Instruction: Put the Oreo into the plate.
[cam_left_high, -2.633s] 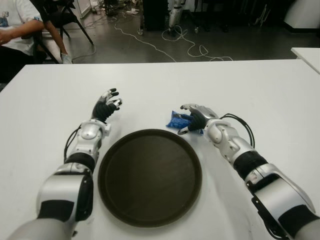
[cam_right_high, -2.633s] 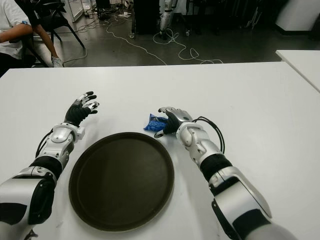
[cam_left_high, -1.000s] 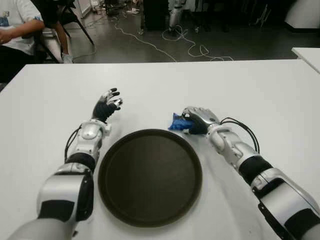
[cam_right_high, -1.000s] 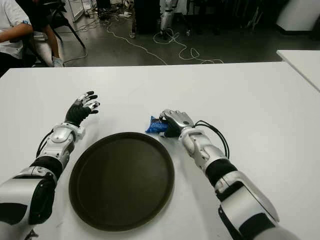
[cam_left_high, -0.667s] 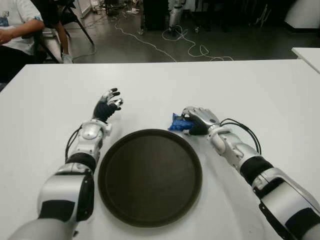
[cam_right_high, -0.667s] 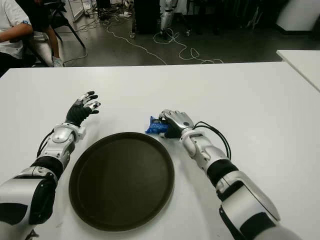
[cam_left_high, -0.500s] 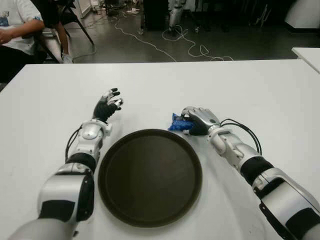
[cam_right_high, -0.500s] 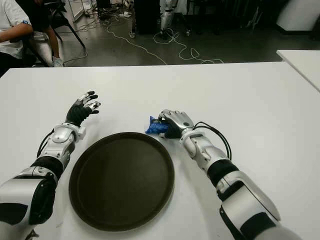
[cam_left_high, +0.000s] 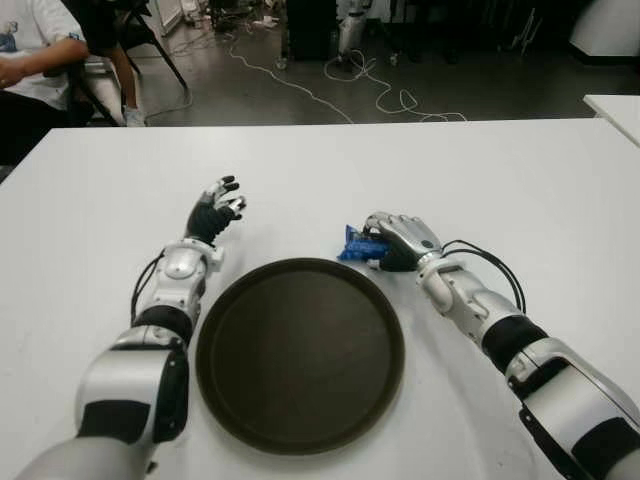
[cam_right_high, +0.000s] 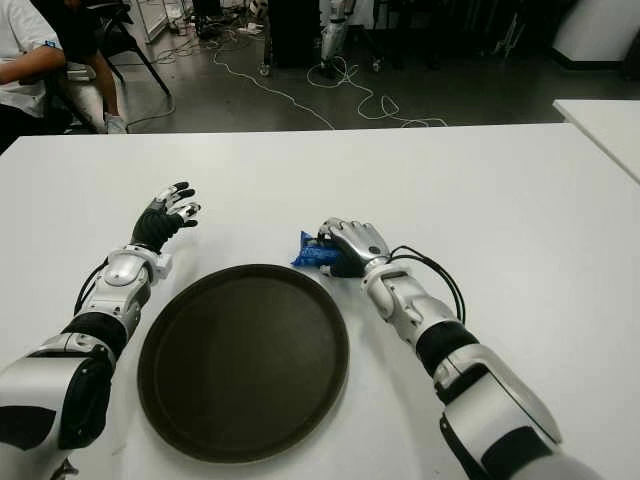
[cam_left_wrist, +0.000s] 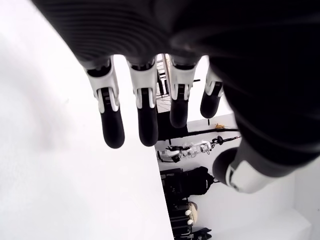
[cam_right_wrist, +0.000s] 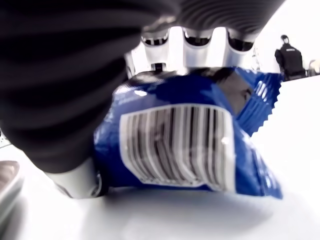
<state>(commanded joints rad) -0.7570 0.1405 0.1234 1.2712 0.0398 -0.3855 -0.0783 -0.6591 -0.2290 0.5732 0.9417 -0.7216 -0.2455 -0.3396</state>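
Observation:
The Oreo is a small blue packet with a barcode, lying just beyond the far right rim of the round dark plate. My right hand covers the packet, fingers curled over it and gripping it against the white table. The right wrist view shows the packet pressed under those fingers. My left hand is to the left of the plate, fingers spread, holding nothing.
A seated person is at the far left beyond the table. Cables trail on the dark floor behind. Another white table's corner shows at the far right.
Since the earliest frames my right hand has curled its fingers shut over the Oreo packet. In the last second it has barely shifted. The left hand has not moved.

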